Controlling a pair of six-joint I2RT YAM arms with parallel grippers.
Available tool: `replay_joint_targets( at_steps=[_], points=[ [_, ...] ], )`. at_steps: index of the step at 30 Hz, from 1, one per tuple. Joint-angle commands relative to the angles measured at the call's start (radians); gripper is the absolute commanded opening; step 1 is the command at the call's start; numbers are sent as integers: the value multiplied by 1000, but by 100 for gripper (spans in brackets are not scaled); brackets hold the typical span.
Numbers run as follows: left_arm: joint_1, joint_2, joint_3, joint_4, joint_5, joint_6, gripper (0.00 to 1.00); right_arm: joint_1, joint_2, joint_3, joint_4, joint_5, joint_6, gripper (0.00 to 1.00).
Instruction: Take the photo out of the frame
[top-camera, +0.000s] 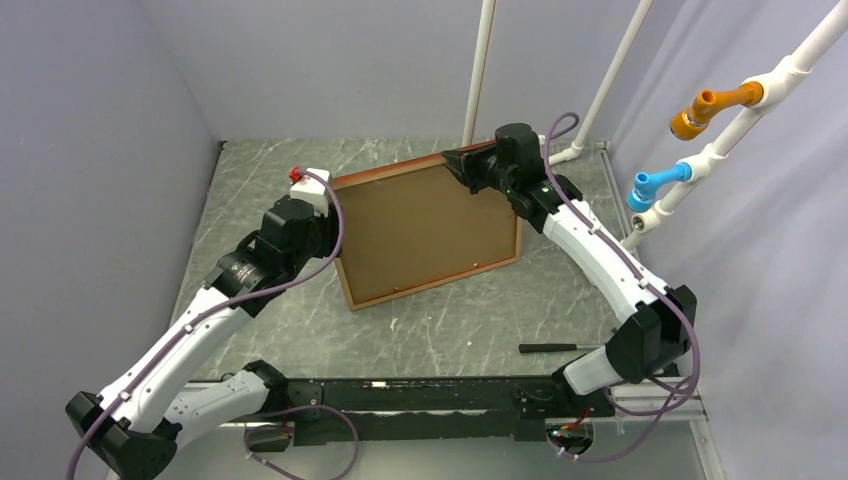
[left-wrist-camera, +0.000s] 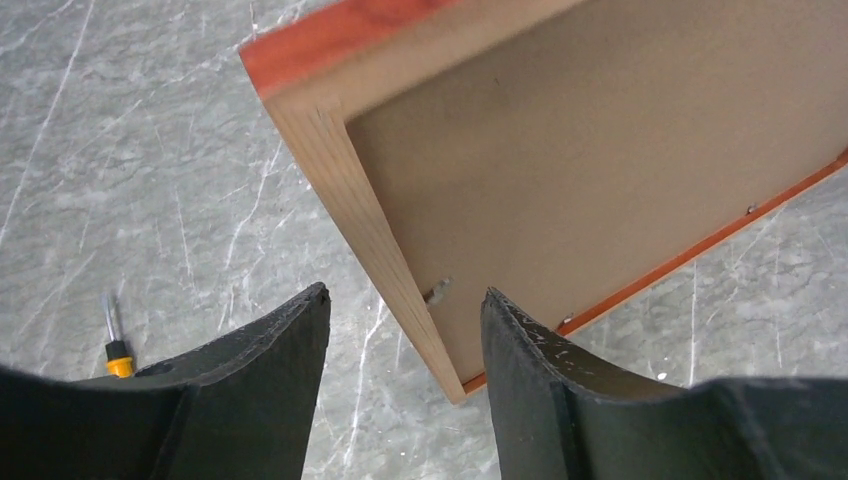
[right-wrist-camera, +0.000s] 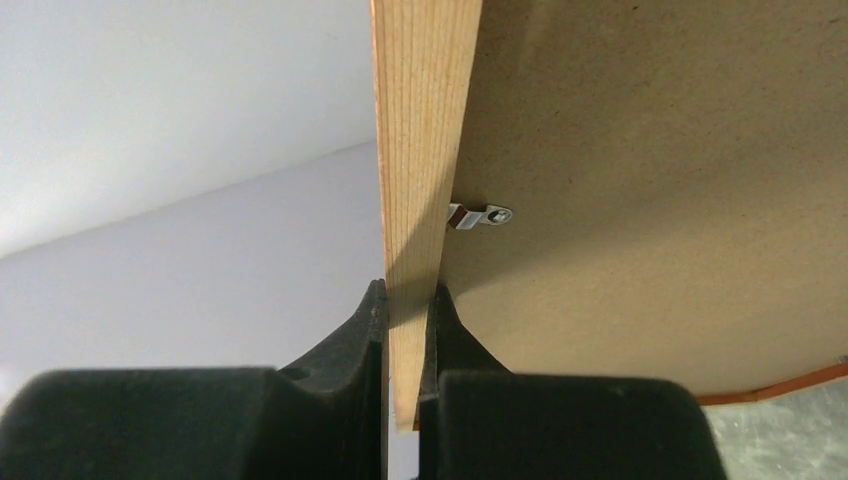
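Nearest the arm bases, a slim black tool lies on the grey marbled tabletop, well apart from the frame and with bare surface between them. The left wrist view shows an orange-collared shaft lying on the tabletop beside the left pincer; whether it is that same tool cannot be told. This pincer's fingers stand apart, straddling the frame's pale left rail near its lower corner without visibly pressing it. The frame is tilted, back upward, its near edge low and its far edge raised; whether the near edge rests on the tabletop cannot be told. The photo sits inside it, only its plain brown board showing. At the far right corner the right pincer is clamped tight on the rail, just below a small metal clip. Behind it rise white pipes, with an orange fitting and a blue fitting to the right, near that arm. Grey walls close both sides.
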Motion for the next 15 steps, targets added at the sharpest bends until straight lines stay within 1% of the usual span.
replay_joint_targets(
  at_steps=[1, 6, 11, 15],
  points=[
    [7, -19, 9, 44, -11, -63, 62, -8, 89, 46, -190, 106, 7, 0],
    [8, -83, 42, -54, -6, -114, 64, -12, 178, 111, -215, 120, 27, 0],
    [9, -157, 89, -118, 16, -127, 65, -17, 267, 190, -263, 140, 39, 0],
    [8, -183, 127, -159, 29, -132, 65, -23, 340, 255, -305, 151, 52, 0]
  ],
)
